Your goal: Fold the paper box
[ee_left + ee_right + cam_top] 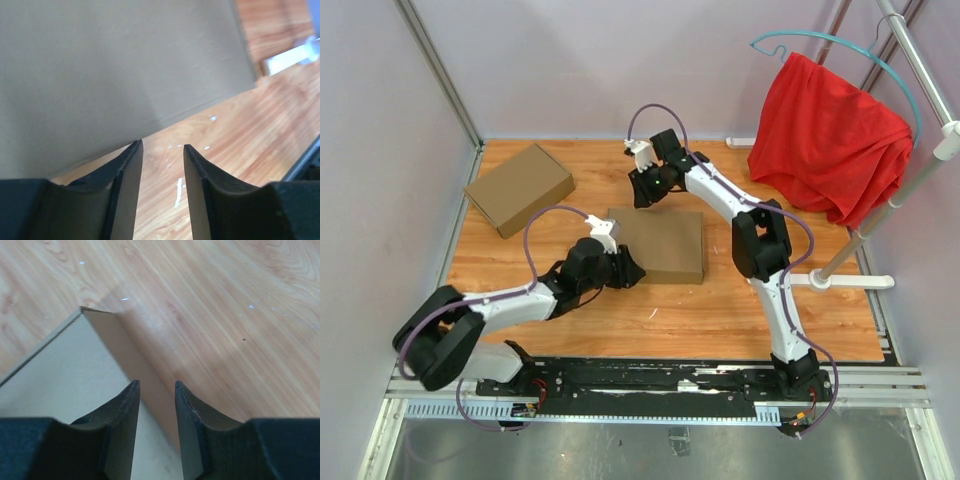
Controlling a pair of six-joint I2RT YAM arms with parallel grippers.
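Note:
The paper box (660, 245) lies closed and flat in the middle of the wooden table, plain brown cardboard. My left gripper (636, 272) is at its near left edge, above the table. In the left wrist view the box's side (125, 70) fills the upper frame, and the left gripper (162, 145) is open with only bare wood between its fingers. My right gripper (642, 198) is over the box's far left corner. In the right wrist view the right gripper (156, 382) is open, its fingers straddling the box's edge (107, 335) just above it.
A second closed brown cardboard box (518, 188) sits at the back left of the table. A red cloth (830, 135) hangs on a hanger from a metal rack (920, 150) at the right; the rack's white foot (850, 282) rests on the table.

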